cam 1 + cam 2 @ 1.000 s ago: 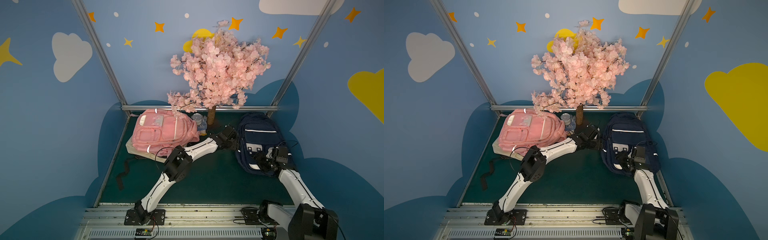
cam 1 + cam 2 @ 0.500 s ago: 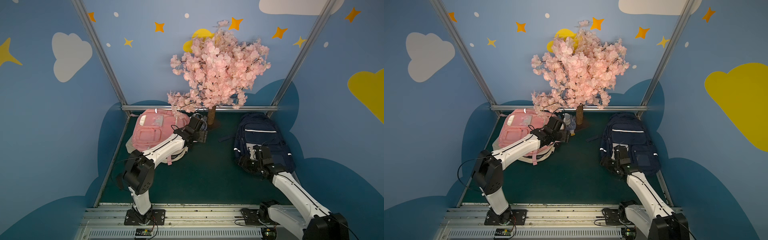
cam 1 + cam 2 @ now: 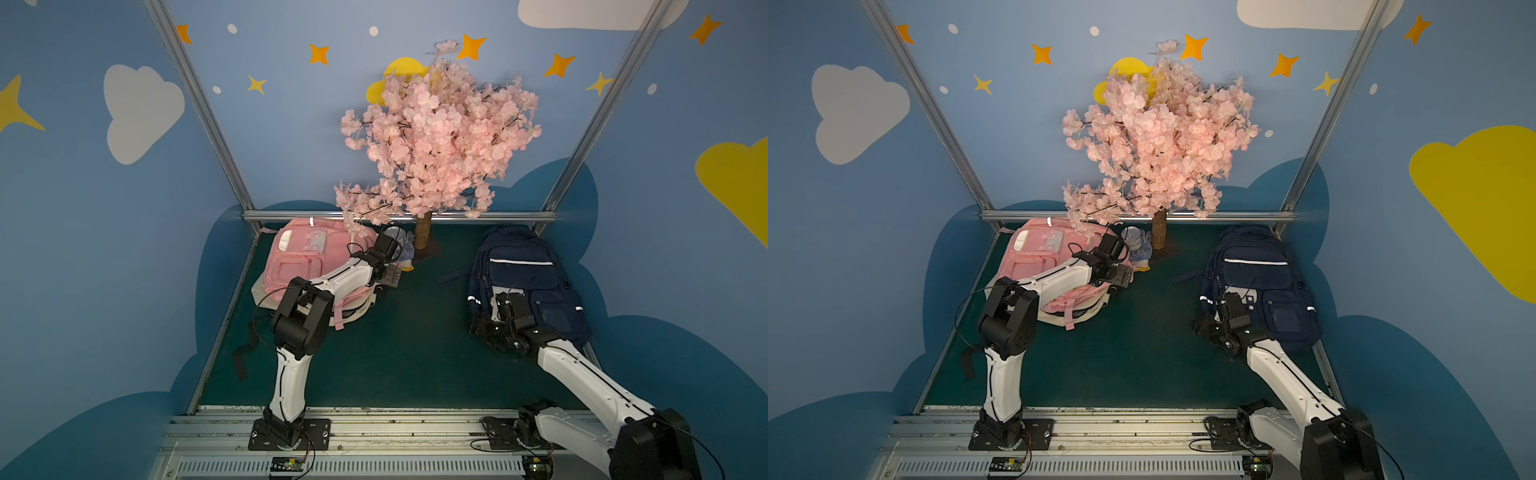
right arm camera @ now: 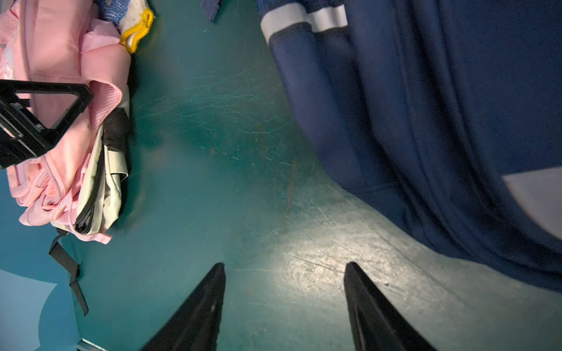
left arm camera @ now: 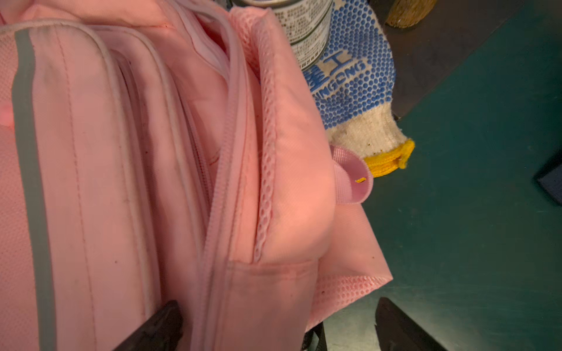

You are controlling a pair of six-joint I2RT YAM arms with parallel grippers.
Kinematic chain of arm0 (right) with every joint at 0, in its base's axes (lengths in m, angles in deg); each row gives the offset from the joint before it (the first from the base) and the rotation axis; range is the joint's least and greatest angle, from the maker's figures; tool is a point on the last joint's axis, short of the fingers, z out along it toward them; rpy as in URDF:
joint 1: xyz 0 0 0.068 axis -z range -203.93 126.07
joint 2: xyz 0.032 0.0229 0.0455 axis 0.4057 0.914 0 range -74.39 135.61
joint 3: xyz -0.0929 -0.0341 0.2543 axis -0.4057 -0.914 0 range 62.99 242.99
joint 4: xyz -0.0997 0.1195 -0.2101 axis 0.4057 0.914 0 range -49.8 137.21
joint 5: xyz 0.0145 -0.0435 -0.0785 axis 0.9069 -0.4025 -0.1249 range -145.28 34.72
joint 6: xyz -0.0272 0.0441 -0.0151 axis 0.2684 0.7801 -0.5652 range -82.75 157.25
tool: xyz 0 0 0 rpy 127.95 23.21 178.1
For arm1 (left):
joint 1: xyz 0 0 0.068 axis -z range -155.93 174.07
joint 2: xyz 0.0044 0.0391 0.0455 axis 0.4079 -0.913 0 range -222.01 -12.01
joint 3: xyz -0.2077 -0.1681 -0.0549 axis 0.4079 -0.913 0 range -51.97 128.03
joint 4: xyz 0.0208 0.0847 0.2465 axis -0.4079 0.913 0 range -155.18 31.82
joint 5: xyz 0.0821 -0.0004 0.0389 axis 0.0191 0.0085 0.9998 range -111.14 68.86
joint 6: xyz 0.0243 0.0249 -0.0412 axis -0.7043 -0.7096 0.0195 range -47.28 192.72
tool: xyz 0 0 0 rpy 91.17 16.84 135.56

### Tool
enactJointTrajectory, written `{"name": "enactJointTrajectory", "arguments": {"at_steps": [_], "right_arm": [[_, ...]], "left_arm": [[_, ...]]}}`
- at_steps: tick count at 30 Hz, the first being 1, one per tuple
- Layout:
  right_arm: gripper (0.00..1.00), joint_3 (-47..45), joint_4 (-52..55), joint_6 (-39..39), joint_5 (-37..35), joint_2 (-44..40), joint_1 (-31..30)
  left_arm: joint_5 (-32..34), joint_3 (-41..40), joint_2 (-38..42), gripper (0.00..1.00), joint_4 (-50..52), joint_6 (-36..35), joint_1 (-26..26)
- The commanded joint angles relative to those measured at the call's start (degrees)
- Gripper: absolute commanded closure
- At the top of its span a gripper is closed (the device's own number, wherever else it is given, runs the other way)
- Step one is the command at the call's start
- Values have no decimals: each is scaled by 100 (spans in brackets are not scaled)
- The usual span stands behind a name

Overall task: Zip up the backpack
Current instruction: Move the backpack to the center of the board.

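Back left on the mat (image 3: 395,357), the pink backpack (image 3: 309,259) lies flat, navy backpack (image 3: 519,266) far right. My left gripper (image 5: 278,304) is spread wide astride the pink one's side, right gripper (image 4: 285,264) spread over bare mat. Zipper (image 5: 226,164) is gaping, fyi.

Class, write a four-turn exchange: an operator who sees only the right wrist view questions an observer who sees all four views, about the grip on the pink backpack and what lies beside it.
Operator: Is anything gripping the pink backpack?
Observer: No. In the left wrist view the left gripper is open: one finger over the bag's front, the other past its edge, above the mat.
Operator: I see the cuff of a glove. What is next to it?
Observer: A metal tin stands right beside the glove, near the tree trunk.
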Motion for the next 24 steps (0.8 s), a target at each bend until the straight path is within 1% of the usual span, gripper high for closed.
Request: {"name": "enactJointTrajectory", "arguments": {"at_steps": [1, 2, 4, 7, 10, 12, 14, 19, 22, 24], "right_arm": [[36, 71, -128, 10, -98, 85, -16], [36, 67, -149, 17, -98, 112, -18], [36, 86, -157, 17, -83, 160, -14], [36, 122, -148, 9, -58, 185, -19], [36, 122, -130, 32, -39, 148, -27], [36, 122, -131, 60, -29, 104, -39], [36, 122, -130, 91, -19, 58, -63], [36, 156, -34, 183, -49, -53, -229], [36, 239, 37, 219, -163, -87, -376], [36, 303, 58, 228, -226, -77, -479]], "left_arm": [[-9, 86, -157, 9, 103, -132, -78], [-28, 92, -166, 15, 98, -138, -77], [-34, 65, -164, 31, 98, -139, -78], [104, -4, -49, 62, 89, -131, -77], [311, -193, 224, 86, 6, -117, -74], [442, -390, 539, 97, -111, -74, -79], [590, -691, 958, 97, -322, -41, -77], [1012, -1499, 2326, 97, -779, -26, -78], [929, -1884, 3216, 97, -875, -89, -37], [834, -2046, 3745, 97, -744, -180, 144]]}}
